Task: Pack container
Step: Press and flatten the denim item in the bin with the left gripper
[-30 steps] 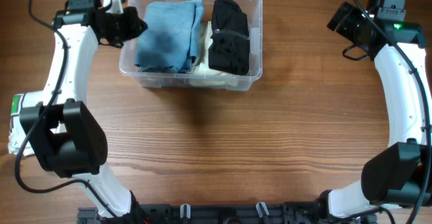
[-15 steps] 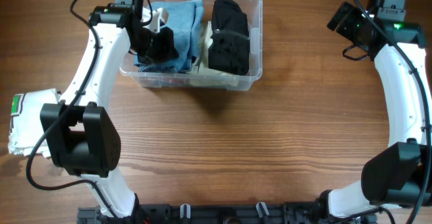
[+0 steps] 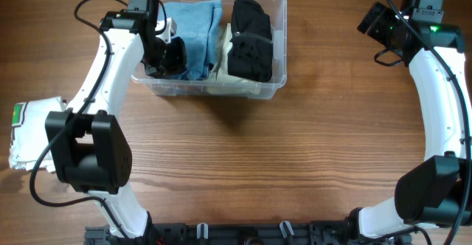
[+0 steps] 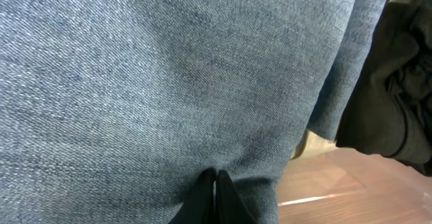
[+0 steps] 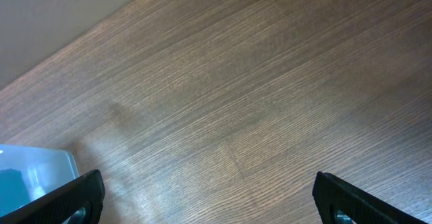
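The container (image 3: pixel 274 5) is a clear plastic bin at the back of the table. It holds folded blue denim (image 3: pixel 200 23) on the left, a black garment (image 3: pixel 251 38) on the right, and some cream fabric (image 3: pixel 221 75) beneath. My left gripper (image 3: pixel 166 59) is inside the bin at its left side. In the left wrist view it (image 4: pixel 216 178) is shut, with its tips pressed on the denim (image 4: pixel 169 75); the black garment (image 4: pixel 398 102) lies to the right. My right gripper (image 3: pixel 375 22) is wide open and empty (image 5: pixel 212 204) over bare wood, to the right of the bin's corner (image 5: pixel 34 173).
A folded white cloth (image 3: pixel 29 130) with a green mark lies at the table's left edge beside the left arm. The wooden table (image 3: pixel 258 164) stretches in front of the bin.
My left gripper has moved from outside the bin's back left corner into the bin and down onto the denim. The right arm has not moved.
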{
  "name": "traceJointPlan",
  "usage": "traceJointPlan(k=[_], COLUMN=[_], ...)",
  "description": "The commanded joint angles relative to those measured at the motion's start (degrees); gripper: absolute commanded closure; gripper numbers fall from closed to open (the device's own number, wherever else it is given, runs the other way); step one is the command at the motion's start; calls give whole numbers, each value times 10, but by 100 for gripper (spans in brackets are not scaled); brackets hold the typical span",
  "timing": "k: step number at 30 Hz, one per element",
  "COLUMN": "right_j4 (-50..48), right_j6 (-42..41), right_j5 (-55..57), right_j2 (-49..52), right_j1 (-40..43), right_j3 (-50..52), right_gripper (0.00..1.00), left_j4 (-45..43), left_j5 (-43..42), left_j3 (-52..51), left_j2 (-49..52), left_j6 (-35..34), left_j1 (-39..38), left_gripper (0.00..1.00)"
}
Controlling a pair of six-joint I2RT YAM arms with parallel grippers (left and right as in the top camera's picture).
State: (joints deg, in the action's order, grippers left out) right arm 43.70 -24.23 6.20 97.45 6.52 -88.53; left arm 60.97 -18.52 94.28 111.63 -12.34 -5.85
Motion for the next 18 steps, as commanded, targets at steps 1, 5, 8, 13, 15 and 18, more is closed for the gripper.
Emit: traceJointPlan(k=[1,5,8,13,15,18], right_j4=[-1,-1,-1,-2,-2,-1], right_j6=[-6,-6,-6,-6,-6,-7], right_j5=[-3,-3,-3,-3,-3,-3], right_j2=[6,6,6,6,6,6], right_j1=[-2,-2,-2,-2,-2,-2], right_j3=[2,2,2,2,2,2], right_gripper=[0,0,0,0,0,0], left_j4=[6,14,29,101,123,129], left_j5=[23,21,12,12,12,12], left_j3=[48,69,71,71,71,60], left_j2=[-38,-70,-90,-84,-76,-65], left_j6=[1,0,-6,-8,-8,-8], left_j1=[1,1,1,0,0,0], left_gripper=[96,96,96,96,96,96])
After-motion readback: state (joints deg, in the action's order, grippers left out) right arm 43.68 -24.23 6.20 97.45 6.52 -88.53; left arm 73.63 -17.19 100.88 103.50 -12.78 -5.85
